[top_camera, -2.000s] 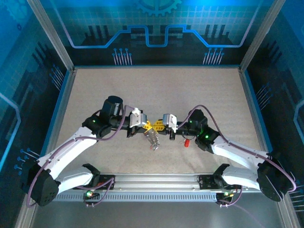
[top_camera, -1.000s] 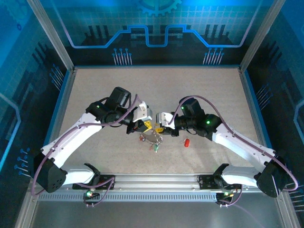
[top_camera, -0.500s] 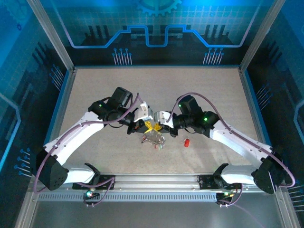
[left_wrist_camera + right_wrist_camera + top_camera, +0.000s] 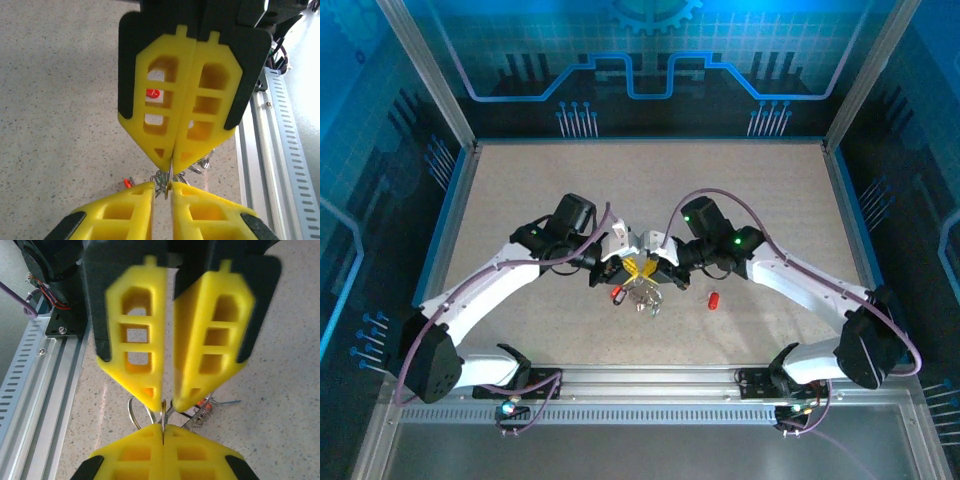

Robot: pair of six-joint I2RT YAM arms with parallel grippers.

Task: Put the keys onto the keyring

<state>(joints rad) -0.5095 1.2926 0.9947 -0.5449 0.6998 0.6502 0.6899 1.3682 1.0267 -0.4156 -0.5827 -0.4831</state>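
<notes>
Right gripper [image 4: 163, 429] clamped on keyring [image 4: 170, 172] above table [image 4: 520, 200] centre, toward near edge; left gripper [image 4: 162, 189] jaws slightly apart around band; keys [image 4: 642, 293] bunched beneath; your risk: ring pivots in single pinch, keys slide off.

No writing to read

The blue back wall [image 4: 520, 50] carries only drawn shapes: a gear outline [image 4: 655, 12] at the top centre of the frame, a stepped line [image 4: 650, 82] under it, and pin-like strokes [image 4: 578, 118] in clusters at upper left and upper right. No letters, numbers or brand marks can be made out there or on the bench [image 4: 650, 190].
</notes>
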